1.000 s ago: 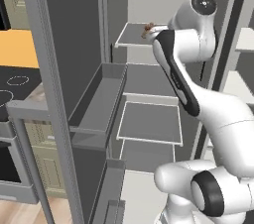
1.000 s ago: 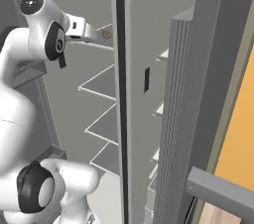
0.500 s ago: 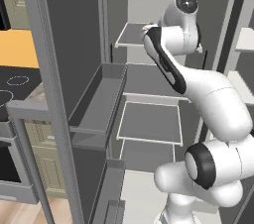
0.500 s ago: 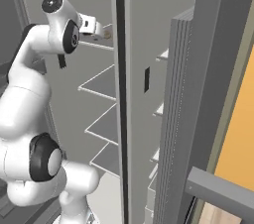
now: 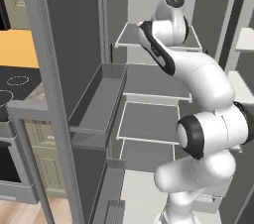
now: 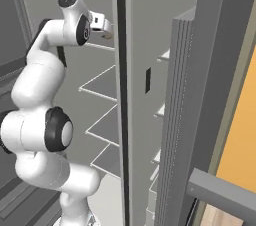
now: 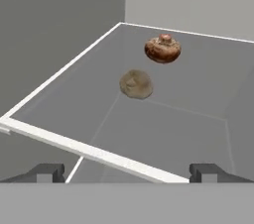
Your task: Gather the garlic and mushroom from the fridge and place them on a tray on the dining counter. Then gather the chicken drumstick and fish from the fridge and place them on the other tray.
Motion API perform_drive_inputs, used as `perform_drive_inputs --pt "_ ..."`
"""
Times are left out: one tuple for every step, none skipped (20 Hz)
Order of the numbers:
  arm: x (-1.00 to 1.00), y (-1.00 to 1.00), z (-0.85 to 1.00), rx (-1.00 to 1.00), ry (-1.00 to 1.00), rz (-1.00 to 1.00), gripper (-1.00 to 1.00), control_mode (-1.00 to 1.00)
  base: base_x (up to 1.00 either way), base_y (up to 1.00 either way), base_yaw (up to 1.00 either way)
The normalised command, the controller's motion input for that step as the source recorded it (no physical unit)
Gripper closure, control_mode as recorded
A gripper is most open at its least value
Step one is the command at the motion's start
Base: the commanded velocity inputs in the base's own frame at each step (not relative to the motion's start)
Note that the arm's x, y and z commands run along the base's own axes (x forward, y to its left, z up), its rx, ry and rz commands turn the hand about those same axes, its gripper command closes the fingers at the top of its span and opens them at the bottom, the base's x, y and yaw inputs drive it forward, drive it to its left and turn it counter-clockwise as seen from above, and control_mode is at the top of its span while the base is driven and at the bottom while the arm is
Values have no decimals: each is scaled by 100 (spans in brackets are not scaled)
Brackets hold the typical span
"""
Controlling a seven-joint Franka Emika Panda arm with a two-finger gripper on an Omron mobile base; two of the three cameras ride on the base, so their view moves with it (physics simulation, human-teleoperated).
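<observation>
The tool [image 7: 125,172] stands wide apart and holds nothing, its two dark fingertips [image 7: 45,172] poised just short of the white front edge of an upper shelf [image 7: 59,77] inside the open fridge [image 5: 74,69]. Ahead of the tool, on that shelf, lies a pale tan rounded lump, the garlic [image 7: 136,84], nearly on the tool's midline. Beyond the garlic and a little to the right sits the reddish-brown mushroom [image 7: 162,49], close to the garlic but apart from it, nearer the fridge's back wall.
</observation>
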Motion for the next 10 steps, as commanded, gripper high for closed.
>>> perform_drive_inputs --pt "64 0 -14 0 5 0 -100 -100 0 0 0" --pt "61 0 -16 0 6 0 -100 -100 0 0 0" --pt "51 0 -19 0 5 0 -100 -100 0 0 0" --pt "35 0 -22 0 4 0 -100 -100 0 0 0" --pt "34 0 -25 0 4 0 -100 -100 0 0 0" --pt "33 0 -25 0 4 0 -100 -100 0 0 0" --pt "39 0 -23 0 3 0 -100 -100 0 0 0" --pt "40 0 -21 0 3 0 -100 -100 0 0 0" --pt "41 0 -21 0 4 0 -100 -100 0 0 0" --pt "47 0 -23 0 3 0 -100 -100 0 0 0"
